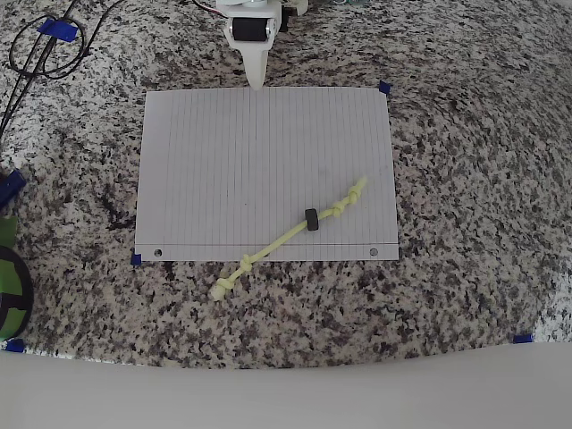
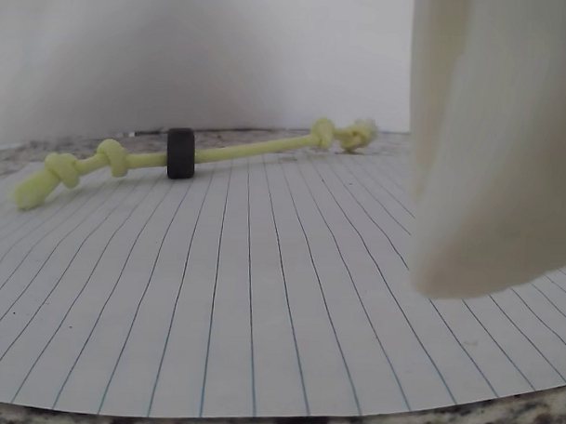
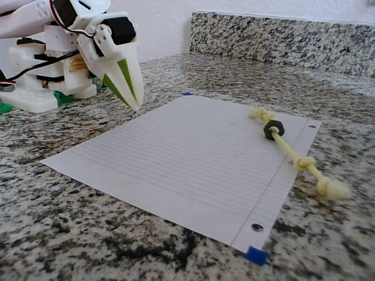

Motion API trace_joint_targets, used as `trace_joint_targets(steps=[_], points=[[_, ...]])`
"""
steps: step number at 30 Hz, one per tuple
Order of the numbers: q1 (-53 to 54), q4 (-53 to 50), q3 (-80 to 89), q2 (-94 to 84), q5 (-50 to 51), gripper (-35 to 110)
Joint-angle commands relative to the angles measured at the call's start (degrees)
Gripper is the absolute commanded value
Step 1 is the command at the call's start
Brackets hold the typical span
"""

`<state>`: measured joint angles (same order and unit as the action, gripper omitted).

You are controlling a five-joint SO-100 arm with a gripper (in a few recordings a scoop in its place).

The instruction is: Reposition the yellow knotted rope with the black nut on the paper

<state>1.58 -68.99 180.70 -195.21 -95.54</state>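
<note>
A: Pale yellow-green on the yellow knotted rope [image 1: 288, 234], with a black nut [image 1: 312, 219] threaded on it!

B: And the paper [image 1: 232, 170] is white, thin dark ruled lines all across.

A: Speckled black, grey and white granite counter [image 1: 465, 161]. Blue tape corner [image 1: 385, 88] at one o'clock.

B: White gripper [image 3: 133, 104], green stripe along a finger.

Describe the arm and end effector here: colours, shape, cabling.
White printed arm with black servo blocks, on a white base. Thin red, white and black wires run along it. The end effector is a long white tapered beak with green inner faces; from overhead it shows as a narrow white wedge below a black motor. The wrist view shows one cream finger, blurred.
</note>
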Motion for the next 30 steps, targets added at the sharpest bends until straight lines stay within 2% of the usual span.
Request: trace_joint_targets(steps=[1, 19, 30], points=[[-0.35, 0.09, 0.00, -0.18, 0.62, 8], [0.53, 2.64, -1.93, 0.79, 0.88, 8], [-4.66, 9.76, -14.85, 18.54, 0.88, 8]])
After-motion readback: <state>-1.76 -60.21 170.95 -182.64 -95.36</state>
